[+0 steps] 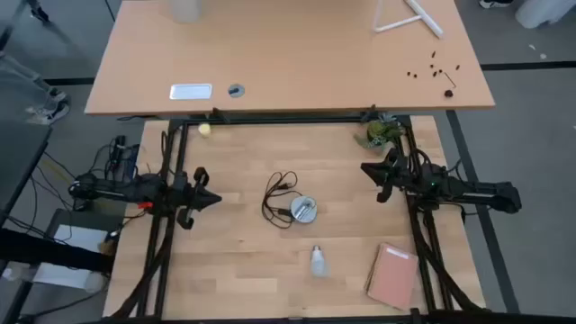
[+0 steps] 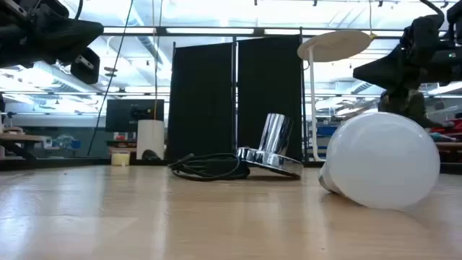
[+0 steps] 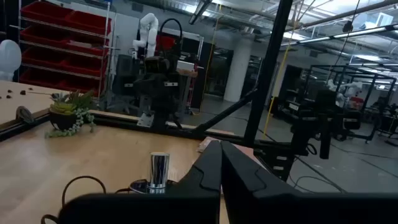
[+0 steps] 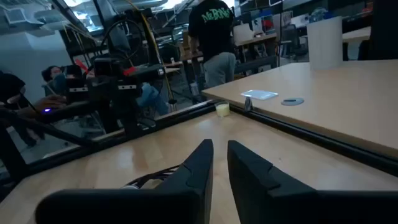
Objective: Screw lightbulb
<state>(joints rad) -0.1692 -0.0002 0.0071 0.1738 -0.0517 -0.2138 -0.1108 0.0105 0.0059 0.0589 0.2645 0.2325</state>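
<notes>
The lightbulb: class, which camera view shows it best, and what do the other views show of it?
The low view: the lightbulb fills the foreground, lying on its side, screw base visible. The high view shows it small, in front of the socket. Neither wrist view shows it.

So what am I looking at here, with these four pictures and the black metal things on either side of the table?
Those are two robot arms, each ending in a two-finger gripper. The overhead picture shows the left gripper and the right gripper parked at the sides, the left shut, the right slightly open, both holding nothing. Another picture looks level across the table top, and two come from cameras on the arms' wrists, looking past their own fingers. On the wooden table lie a white lightbulb, a shiny silver socket with a black cord, and a pinkish-brown pad. The bulb looks huge in the level picture only because it lies close to that camera.
</notes>
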